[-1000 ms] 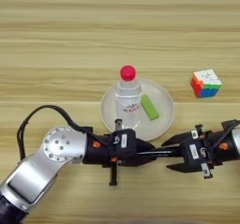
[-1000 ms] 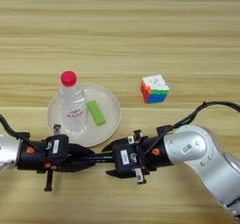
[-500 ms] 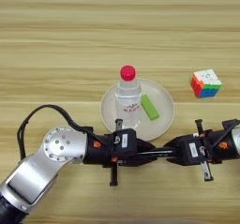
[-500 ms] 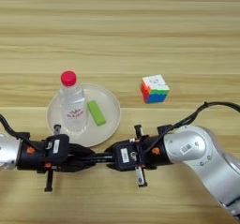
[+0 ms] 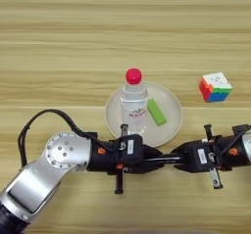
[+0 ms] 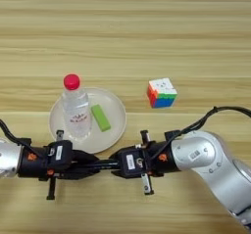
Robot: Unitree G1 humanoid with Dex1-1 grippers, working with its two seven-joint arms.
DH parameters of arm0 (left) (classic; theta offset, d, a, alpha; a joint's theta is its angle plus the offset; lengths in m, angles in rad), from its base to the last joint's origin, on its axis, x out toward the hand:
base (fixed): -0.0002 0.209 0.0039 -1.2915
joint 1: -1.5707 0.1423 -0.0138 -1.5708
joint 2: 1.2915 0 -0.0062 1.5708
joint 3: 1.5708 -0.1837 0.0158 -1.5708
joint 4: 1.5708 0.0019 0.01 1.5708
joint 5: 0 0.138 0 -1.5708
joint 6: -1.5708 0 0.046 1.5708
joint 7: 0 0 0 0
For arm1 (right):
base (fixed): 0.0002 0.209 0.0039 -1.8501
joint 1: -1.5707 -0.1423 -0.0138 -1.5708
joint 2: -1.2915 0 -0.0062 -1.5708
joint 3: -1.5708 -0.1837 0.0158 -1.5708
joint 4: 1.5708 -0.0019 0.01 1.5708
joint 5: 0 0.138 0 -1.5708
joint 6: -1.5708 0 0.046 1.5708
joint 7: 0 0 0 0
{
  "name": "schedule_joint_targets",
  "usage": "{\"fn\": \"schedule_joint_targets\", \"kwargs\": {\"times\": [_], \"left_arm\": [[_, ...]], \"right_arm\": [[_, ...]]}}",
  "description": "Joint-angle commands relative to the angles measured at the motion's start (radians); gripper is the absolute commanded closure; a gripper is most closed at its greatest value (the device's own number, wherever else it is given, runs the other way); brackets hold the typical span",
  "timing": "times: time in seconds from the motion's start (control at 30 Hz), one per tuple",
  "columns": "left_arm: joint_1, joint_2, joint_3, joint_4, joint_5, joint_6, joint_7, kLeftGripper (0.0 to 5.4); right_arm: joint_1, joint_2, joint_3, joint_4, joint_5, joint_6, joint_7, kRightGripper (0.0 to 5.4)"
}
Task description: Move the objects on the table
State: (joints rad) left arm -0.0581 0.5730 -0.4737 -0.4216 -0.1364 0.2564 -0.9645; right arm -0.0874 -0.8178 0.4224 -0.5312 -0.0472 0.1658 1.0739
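Observation:
A clear water bottle (image 5: 134, 105) with a red cap stands upright on a white plate (image 5: 174, 116) on the table (image 5: 59, 57). Just in front of the plate, a slim black marker pen (image 5: 167, 157) lies level between my two grippers. My left gripper (image 5: 156, 158) reaches in from the left and is shut on one end of it. From the right, my right gripper (image 5: 179, 158) is shut on the other end. The fingertips of the two grippers nearly meet, so only a short stretch of the marker shows.
A green block (image 5: 157, 112) lies on the plate beside the bottle. A coloured puzzle cube (image 5: 215, 87) sits on the table to the right of the plate, behind my right arm. Black cables loop from both forearms.
My right gripper's fingers were spread a second ago and have since closed around the marker's end. The left gripper, bottle, plate and cube have not moved.

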Motion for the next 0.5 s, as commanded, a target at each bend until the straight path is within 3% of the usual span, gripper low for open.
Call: {"fn": "schedule_joint_targets", "kwargs": {"times": [0.03,0.5], "left_arm": [[-0.016,0.0,0.009,-0.001,0.01,-0.001,0.011,3.98],[0.001,-0.002,0.039,-0.032,-0.039,0.001,0.008,2.65]], "right_arm": [[-0.008,0.004,-0.007,0.001,0.015,0.002,0.007,4.24],[0.049,-0.034,-0.041,0.07,0.078,-0.024,0.039,4.25]]}}
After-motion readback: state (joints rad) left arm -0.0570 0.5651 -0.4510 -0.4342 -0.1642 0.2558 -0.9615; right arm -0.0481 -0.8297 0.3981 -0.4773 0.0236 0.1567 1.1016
